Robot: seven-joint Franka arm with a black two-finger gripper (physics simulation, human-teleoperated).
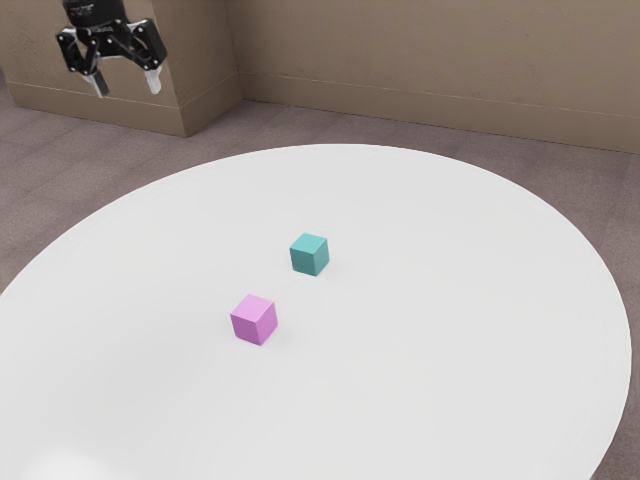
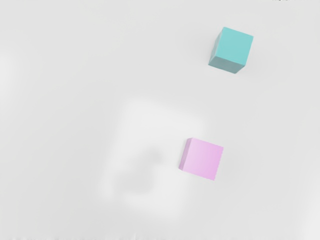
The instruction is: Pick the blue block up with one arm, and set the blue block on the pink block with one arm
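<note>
Holds the black gripper [image 1: 127, 85] high in the air, well apart from the pink block [image 1: 254, 319], toward the exterior view's upper left of it. Shows both fingers spread apart, nothing between them. Finds the blue block [image 1: 309, 254], teal in shade, resting flat on the round white table [image 1: 450, 380] near the pink block, up and toward the exterior view's right of it, bare tabletop between the two. Looks down from the wrist on the same pair, blue block [image 2: 231, 50] and pink block [image 2: 201, 159], not touching. Casts a faint blurred shadow [image 2: 145, 160] just beside the pink block.
</note>
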